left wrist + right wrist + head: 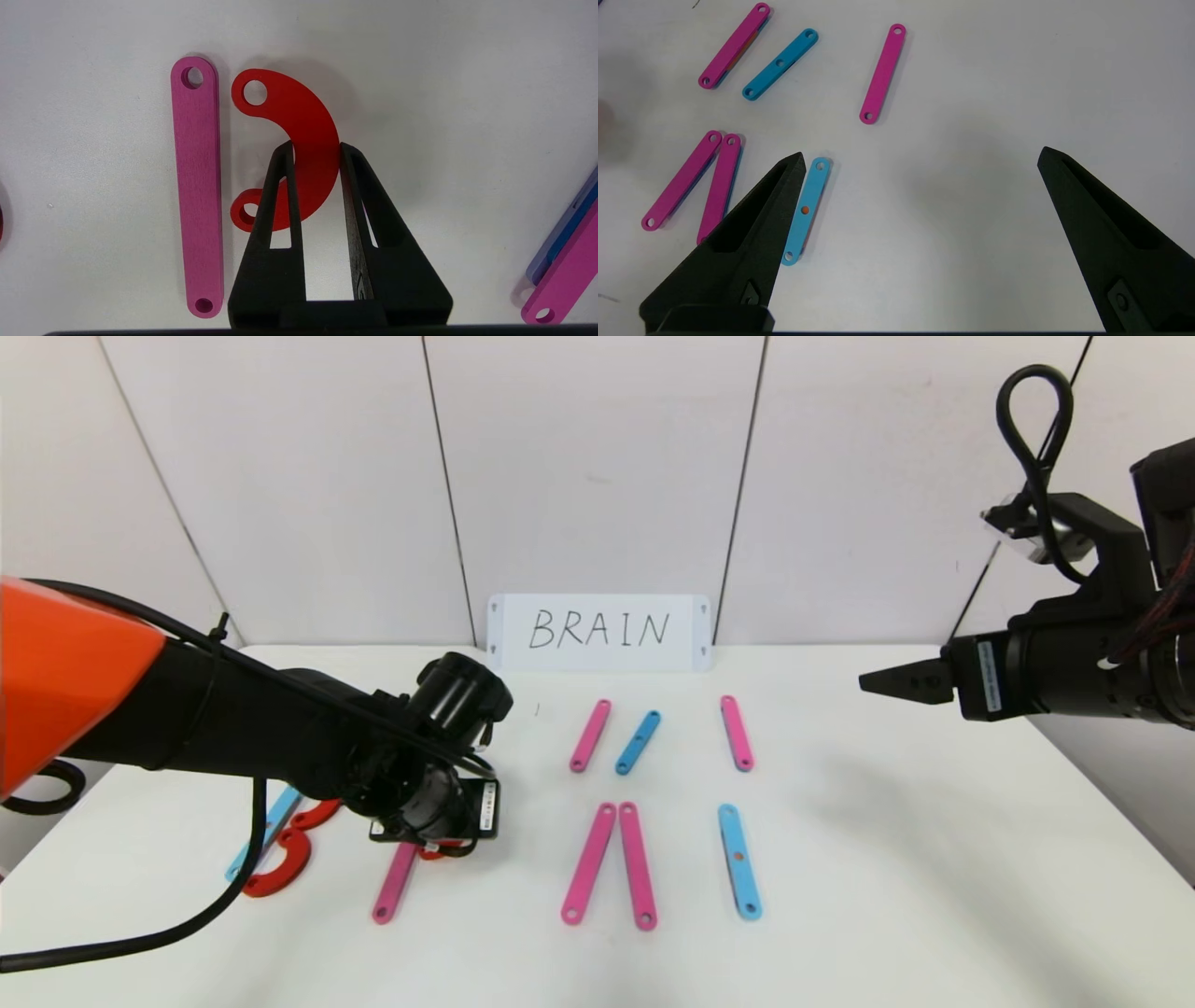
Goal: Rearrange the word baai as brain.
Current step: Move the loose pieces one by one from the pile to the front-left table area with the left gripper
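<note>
While the left gripper point(316, 148) is down low over the front-left part of the white table point(896, 859), it's clamped on a red half-ring point(306, 140), one finger on each edge of the curve. That half-ring lies flat just beside a pink strip point(196, 186), not quite touching it. Further left there's a blue strip point(276, 821) with two more red half-rings point(280, 873). Mid-table you get two pink strips in an upside-down V point(611, 863), a lone blue one point(739, 861), and a pink, blue, pink row point(639, 742) behind. The right gripper point(920, 158) hangs above the right side, claws spread wide, holding nothing. The BRAIN card point(599, 631) leans on the wall.
</note>
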You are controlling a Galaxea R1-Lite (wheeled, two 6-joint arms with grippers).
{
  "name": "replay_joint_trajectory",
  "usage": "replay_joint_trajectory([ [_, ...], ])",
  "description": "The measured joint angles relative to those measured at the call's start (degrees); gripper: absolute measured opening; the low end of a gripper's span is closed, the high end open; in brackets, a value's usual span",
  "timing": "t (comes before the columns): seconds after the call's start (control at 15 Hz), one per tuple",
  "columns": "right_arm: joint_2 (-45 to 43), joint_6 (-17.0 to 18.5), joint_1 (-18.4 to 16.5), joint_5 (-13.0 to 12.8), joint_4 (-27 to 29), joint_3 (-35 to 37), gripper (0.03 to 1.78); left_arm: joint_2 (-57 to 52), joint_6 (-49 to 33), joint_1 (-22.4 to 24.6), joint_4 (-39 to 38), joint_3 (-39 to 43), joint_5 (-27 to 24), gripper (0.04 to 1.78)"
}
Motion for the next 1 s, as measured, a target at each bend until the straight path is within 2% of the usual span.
replay_joint_trajectory([
  [0.8,0.0,0.0,0.0,0.02,0.0,0.0,1.74,1.07,-1.26,0.13,-0.13,-0.3,0.52,0.3],
  [1.0,0.0,-0.02,0.0,0.0,0.0,0.0,1.74,1.07,-1.26,0.09,-0.09,-0.39,0.61,0.44],
])
